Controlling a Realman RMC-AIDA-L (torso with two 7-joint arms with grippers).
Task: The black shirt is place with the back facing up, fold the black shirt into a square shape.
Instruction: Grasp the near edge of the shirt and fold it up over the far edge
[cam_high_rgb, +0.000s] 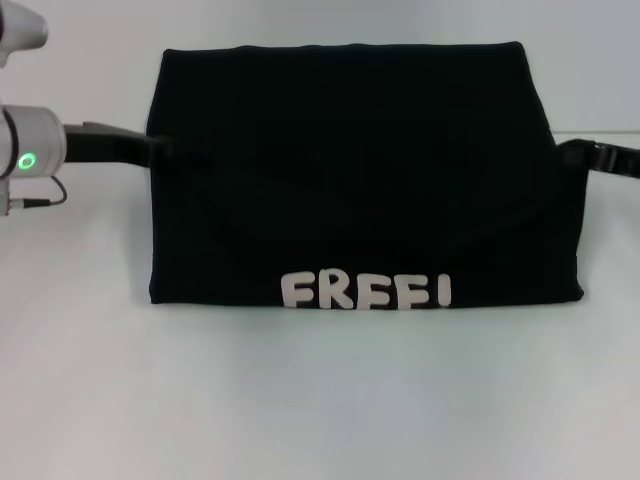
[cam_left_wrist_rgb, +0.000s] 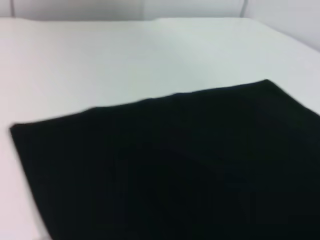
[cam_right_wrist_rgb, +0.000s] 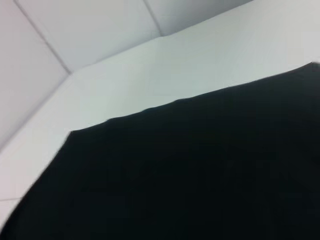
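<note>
1. Only readable text is on the black shirt (cam_high_rgb: 365, 180): chunky off-white letters along its near edge, looks like "FREE!", with the bottoms of the letters cut off at the fold.
2. Both wrist views show just plain black fabric, nothing to read there.

black shirt (cam_high_rgb: 360, 180) is held partly raised mid-table (cam_high_rgb: 320, 400) by both grippers, folded into a wide block, far edge narrower than near edge. "FREE!" lettering (cam_high_rgb: 366, 291) sits on top along the near edge, roughly centred. left gripper (cam_high_rgb: 158, 150) meets the shirt's left edge, toward the far side; left arm (cam_high_rgb: 60, 148) runs off to the left. right gripper (cam_high_rgb: 566, 153) meets the right edge at about the same depth. Bare table in front, behind and on both sides.
</note>
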